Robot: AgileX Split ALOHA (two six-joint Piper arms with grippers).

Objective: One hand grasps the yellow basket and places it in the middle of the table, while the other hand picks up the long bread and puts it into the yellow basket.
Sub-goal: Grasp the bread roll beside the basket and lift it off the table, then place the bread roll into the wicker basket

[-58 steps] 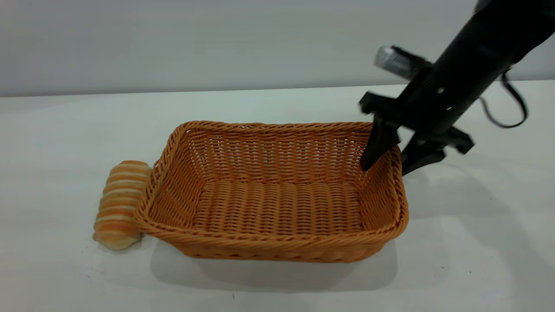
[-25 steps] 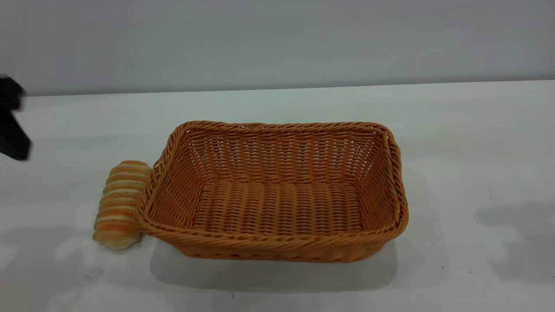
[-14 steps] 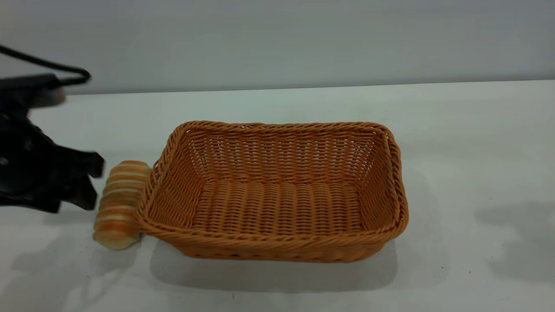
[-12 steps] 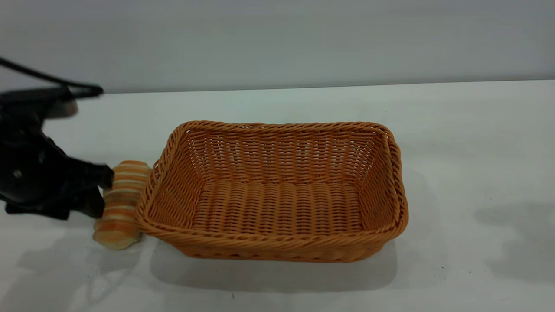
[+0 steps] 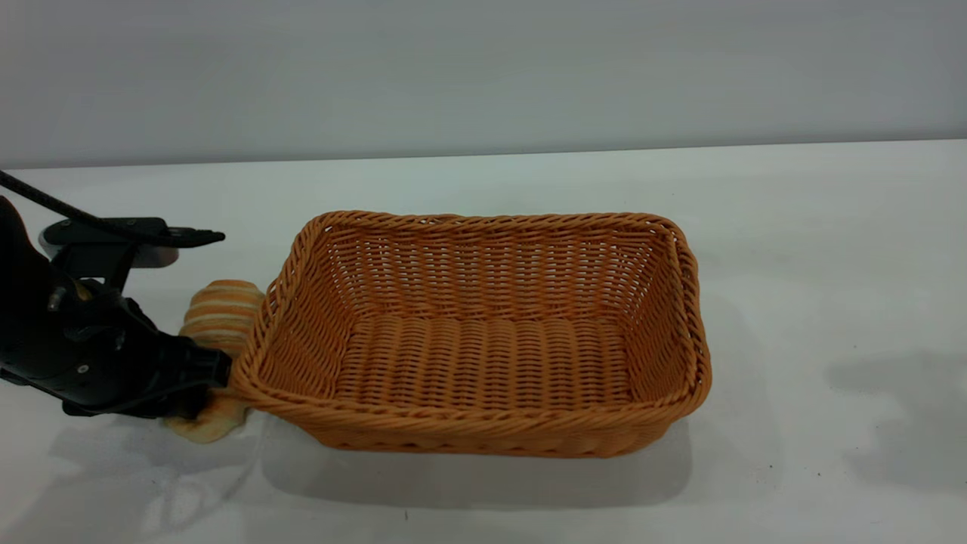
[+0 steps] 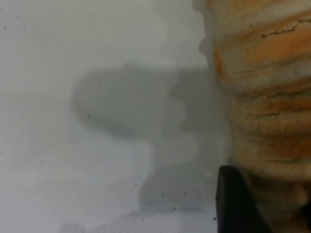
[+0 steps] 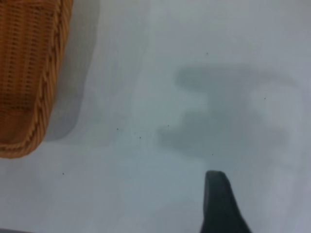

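Observation:
The yellow basket (image 5: 483, 332) stands empty on the white table (image 5: 793, 249), near the middle. The long bread (image 5: 224, 308), striped orange-brown and cream, lies against the basket's left wall. My left gripper (image 5: 198, 376) is low over the bread's near half and hides that part. In the left wrist view the bread (image 6: 267, 87) fills the space beside one dark finger (image 6: 238, 204), with the jaws open around it. My right gripper is out of the exterior view. Its wrist view shows one finger (image 7: 221, 208) over bare table, well apart from the basket's corner (image 7: 29, 77).
The table reaches a grey back wall (image 5: 483, 75). A black cable (image 5: 45, 204) trails from the left arm. The right arm's shadow lies on the table at the right (image 5: 899, 370).
My right gripper let go of the basket's right wall and left the exterior view. My left gripper came in from the left and dropped down over the bread. The basket and bread have stayed put.

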